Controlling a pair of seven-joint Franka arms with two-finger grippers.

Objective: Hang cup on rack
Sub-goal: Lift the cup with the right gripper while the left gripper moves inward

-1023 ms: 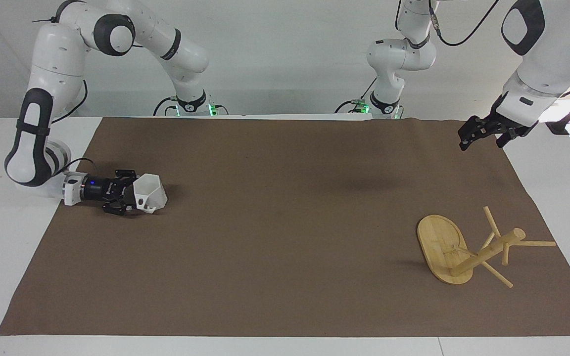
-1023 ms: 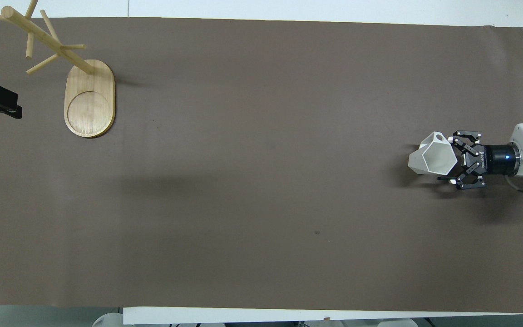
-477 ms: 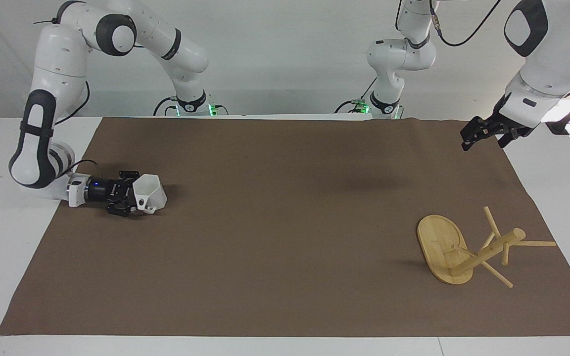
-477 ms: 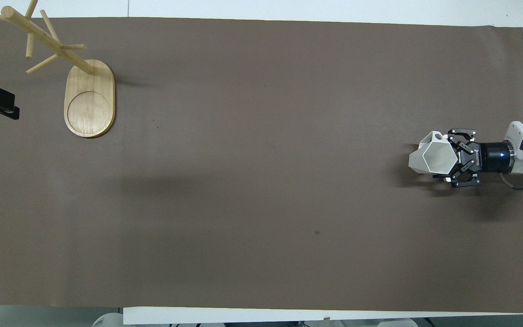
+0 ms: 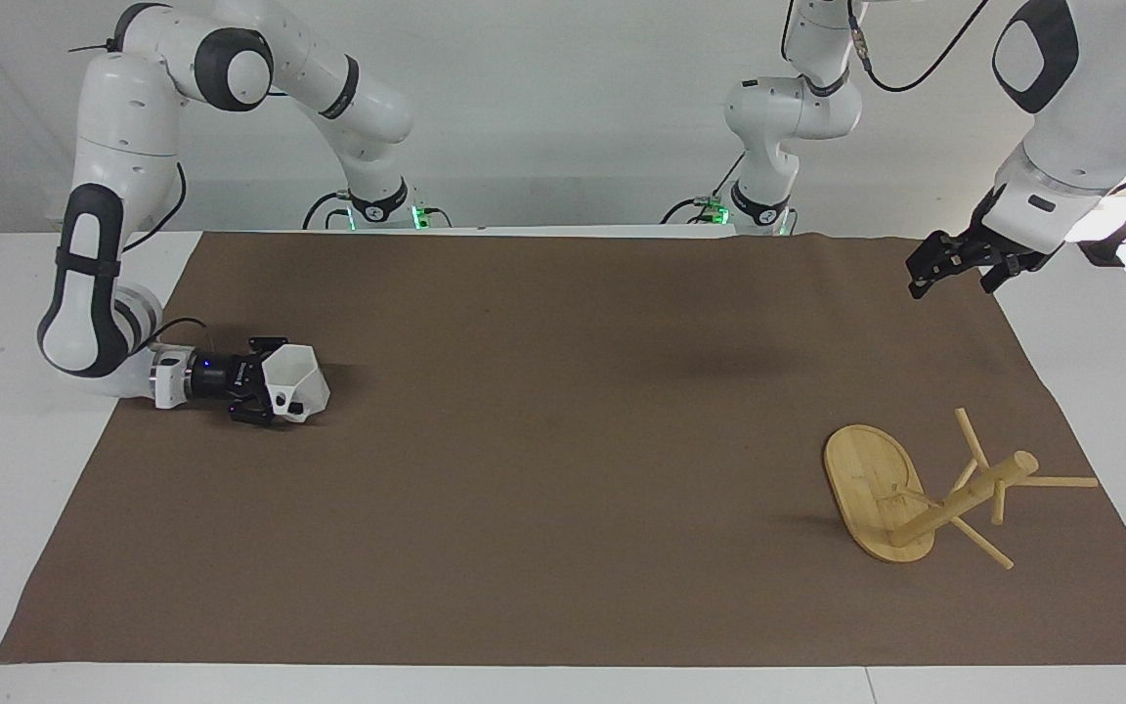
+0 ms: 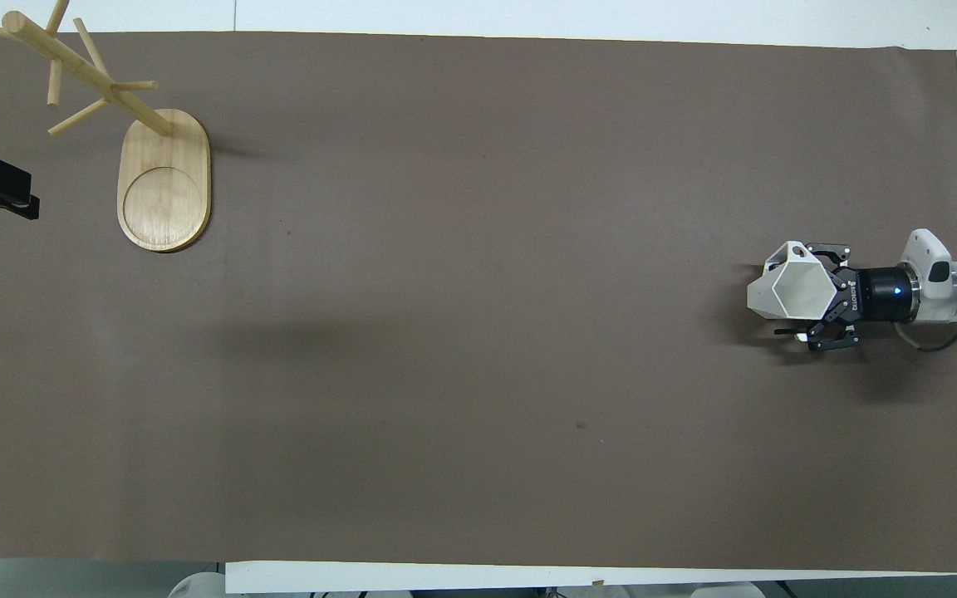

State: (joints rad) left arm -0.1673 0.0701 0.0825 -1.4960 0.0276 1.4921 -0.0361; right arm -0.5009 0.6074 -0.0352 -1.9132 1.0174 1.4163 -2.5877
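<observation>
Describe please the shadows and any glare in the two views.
Facing view: a soft dark patch lies mid-cloth, and the cup throws a shadow beside it; no glare. Overhead view: a faint broad shadow crosses the cloth, a darker one lies under the cup and right tool; the rack casts little.

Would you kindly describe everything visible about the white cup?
The cup is small, white and faceted, plastic-looking, with a hexagonal rim, a tapering body and an angular handle. It sits upright on the brown mat at the right arm's end of the table, mouth open upward and seemingly empty. The right gripper, lying low and level, reaches it with open fingers around its side; whether they press it is unclear.
</observation>
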